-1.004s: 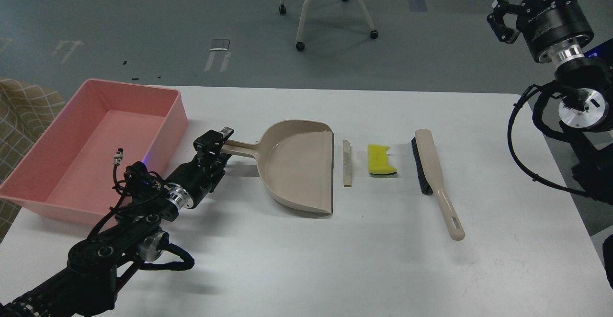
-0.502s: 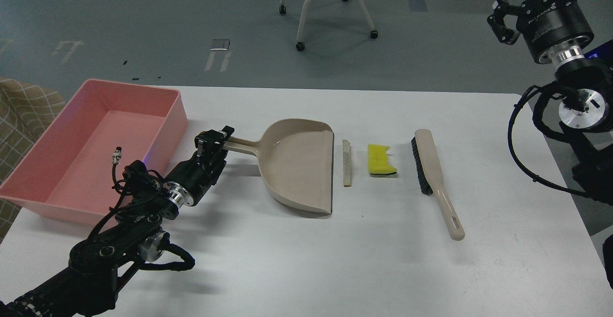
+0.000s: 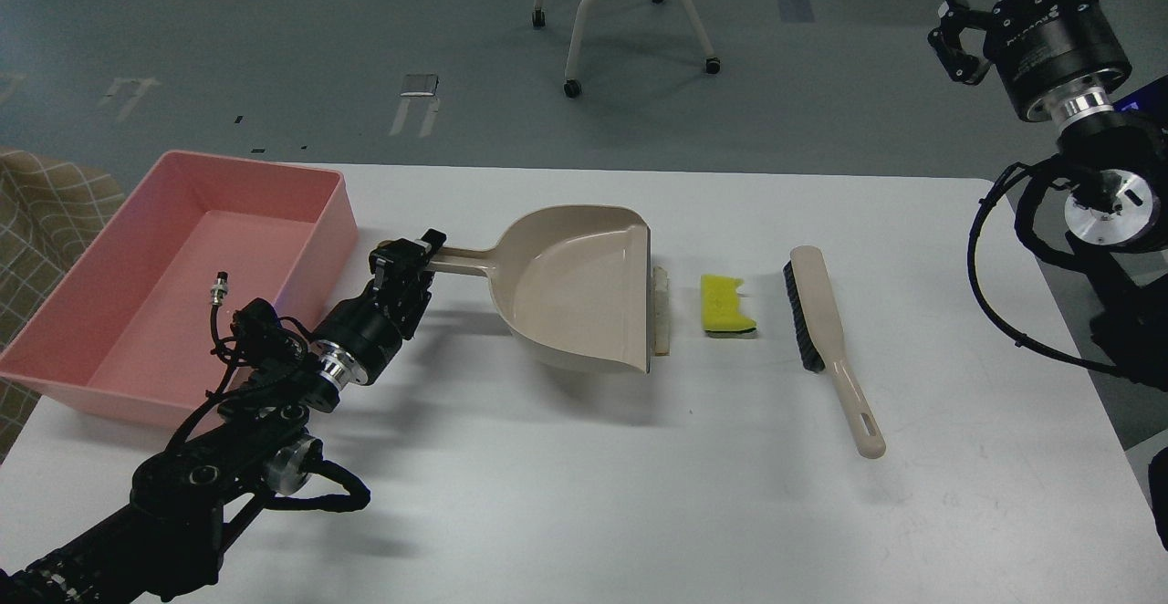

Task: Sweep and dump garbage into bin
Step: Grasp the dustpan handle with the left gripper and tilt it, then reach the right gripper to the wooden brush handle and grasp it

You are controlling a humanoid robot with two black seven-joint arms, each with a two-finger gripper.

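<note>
Head view shows the left gripper (image 3: 408,262) clamped on the handle of the beige plastic dustpan (image 3: 575,289), whose smooth scooped body is tilted up off the white table (image 3: 639,494), its straight lip just beside the thin pale rectangular strip (image 3: 661,310). Near that lies the yellow sponge piece (image 3: 725,305), spongy with a dark backing, then the beige brush (image 3: 826,335) with black bristles, untouched. By my judgement the pan is being positioned; next the right gripper (image 3: 954,34), raised well off the table with fingers spread, must fetch the brush. Empty, the glossy pink bin (image 3: 55,348) sits at far left.
</note>
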